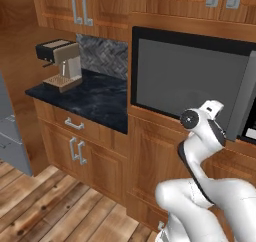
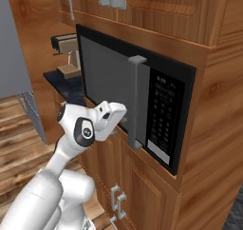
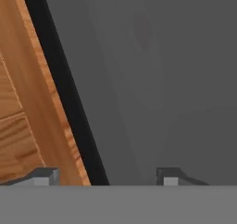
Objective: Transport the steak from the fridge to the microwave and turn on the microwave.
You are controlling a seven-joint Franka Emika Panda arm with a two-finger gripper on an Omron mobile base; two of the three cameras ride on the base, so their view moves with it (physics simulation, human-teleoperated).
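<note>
**Claw open at the microwave's lower edge**

The microwave (image 2: pixel 118 91) sits built into the wooden cabinetry, a wide box with its long axis running level along the wall. Its dark glass door faces out into the room. In the left base view the door's right edge sits flush with the black frame, so the door looks closed. The grey bar handle (image 2: pixel 137 100) runs upright along the right edge of the door, just beside the black control panel (image 2: pixel 163 119), which is the tall narrow strip at the right end.

The arm's white wrist is raised to the lower part of the door, near the foot of the handle. In the hand view the claw (image 3: pixel 106 177) has its two tips well apart with nothing between them, so it is open and empty. One tip lies over the wooden cabinet front (image 3: pixel 23 126), the other over the grey window glass, with the black door frame crossing slantwise between them.

To the left of the microwave a dark stone counter (image 1: pixel 95 98) carries a small coffee machine (image 1: pixel 62 63). A grey fridge panel (image 1: pixel 10 141) stands at the far left edge of the left base view.
</note>
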